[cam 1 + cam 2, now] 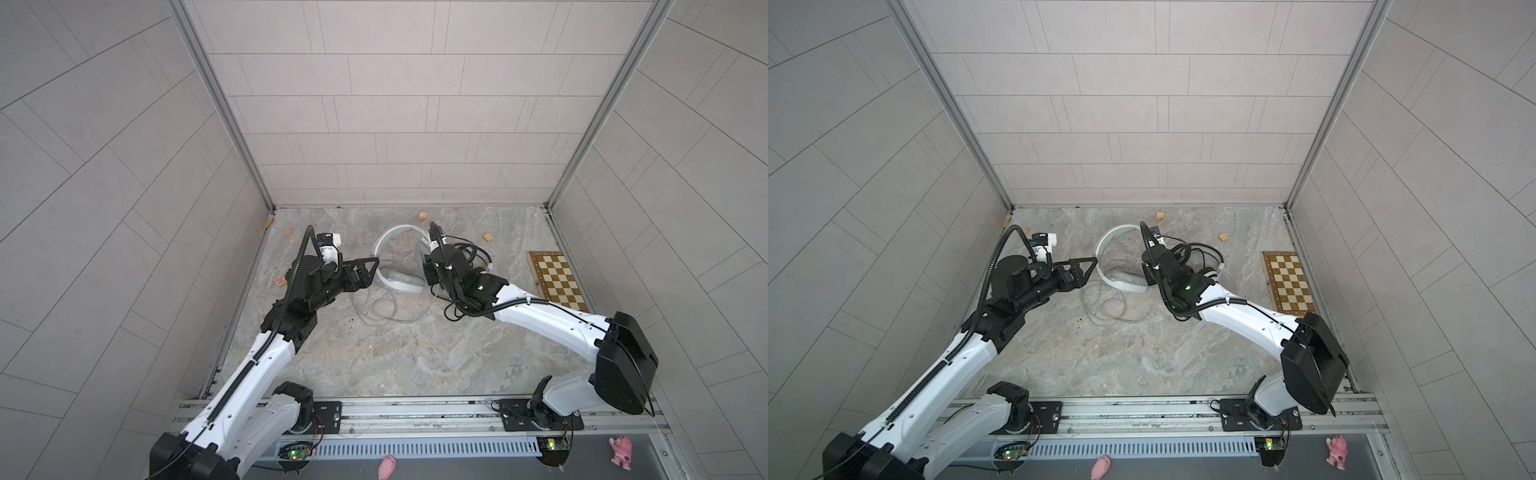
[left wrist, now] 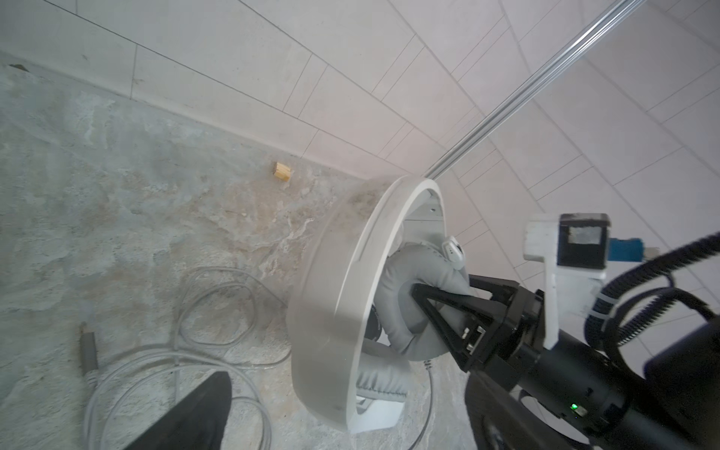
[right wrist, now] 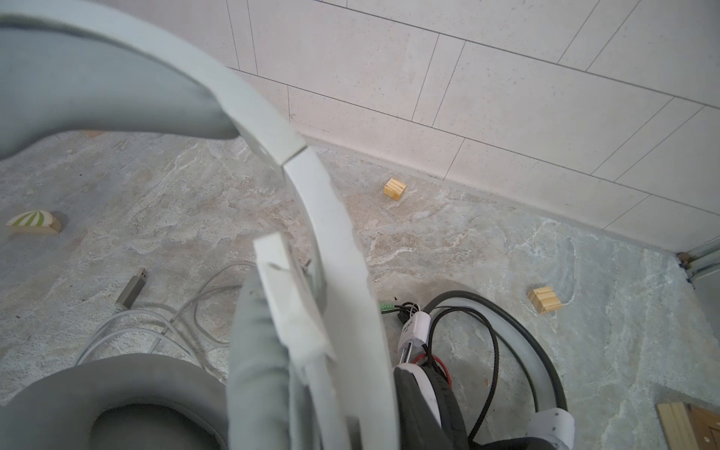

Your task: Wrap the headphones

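The white headphones [image 1: 394,240] stand on edge mid-table in both top views, their grey cable [image 1: 380,309] looped loosely in front. My right gripper [image 2: 444,284] is shut on one grey ear cushion [image 2: 413,288], holding it off the table. My left gripper [image 1: 374,270] is open just left of the headband [image 2: 331,311], whose lower end lies beyond its wide-apart fingers [image 2: 195,409]. The black-and-white headphones [image 3: 420,397] with their black cable [image 1: 469,249] lie behind the right wrist, partly hidden. The grey cable's plug [image 3: 132,290] rests on the table.
Small wooden blocks lie near the back wall [image 1: 424,216], at the right [image 1: 488,237] and left [image 1: 287,231], plus a reddish one [image 1: 281,281] beside the left arm. A chessboard [image 1: 559,280] lies at the right wall. A striped half-round block [image 3: 35,223] sits further left.
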You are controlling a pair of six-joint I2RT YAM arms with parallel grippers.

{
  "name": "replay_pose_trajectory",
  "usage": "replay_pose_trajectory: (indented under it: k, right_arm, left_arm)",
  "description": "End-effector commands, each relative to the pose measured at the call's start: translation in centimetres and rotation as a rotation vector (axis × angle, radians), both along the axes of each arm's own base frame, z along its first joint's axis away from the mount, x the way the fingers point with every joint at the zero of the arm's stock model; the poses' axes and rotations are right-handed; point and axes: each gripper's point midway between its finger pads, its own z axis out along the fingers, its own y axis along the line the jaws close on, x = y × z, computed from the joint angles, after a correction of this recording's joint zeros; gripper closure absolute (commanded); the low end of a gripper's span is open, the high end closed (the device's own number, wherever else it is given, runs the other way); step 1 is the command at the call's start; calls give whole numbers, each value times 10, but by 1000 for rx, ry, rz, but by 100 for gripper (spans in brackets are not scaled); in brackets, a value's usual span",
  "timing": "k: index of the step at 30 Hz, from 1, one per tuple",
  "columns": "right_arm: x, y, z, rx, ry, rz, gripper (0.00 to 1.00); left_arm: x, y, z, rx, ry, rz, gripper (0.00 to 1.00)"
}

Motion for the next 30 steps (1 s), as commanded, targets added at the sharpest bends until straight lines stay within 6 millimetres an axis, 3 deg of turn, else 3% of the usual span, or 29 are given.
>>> replay_pose_trajectory:
  k: [1,6,11,14,21,30]
  right_arm:
    - [1,0,40,-18,-94,28,74]
    - [-8,4,37,-53,-90,113,74]
    - [-14,10,49,-60,-86,170,75]
    - [-25,26,47,-21,-78,279,75]
    - [-37,34,57,-25,-89,348,74]
    - [-37,45,52,-54,-45,375,74]
  left_arm:
    - [-3,-3,-8,130,64,-24,5]
    - [-8,-26,-6,308,116,-132,7]
    - [-12,-38,-12,464,176,-215,8]
    - [-11,-33,-19,569,228,-232,12]
    - [-4,-26,-22,688,269,-214,20]
    - [2,-17,-21,934,219,-130,43]
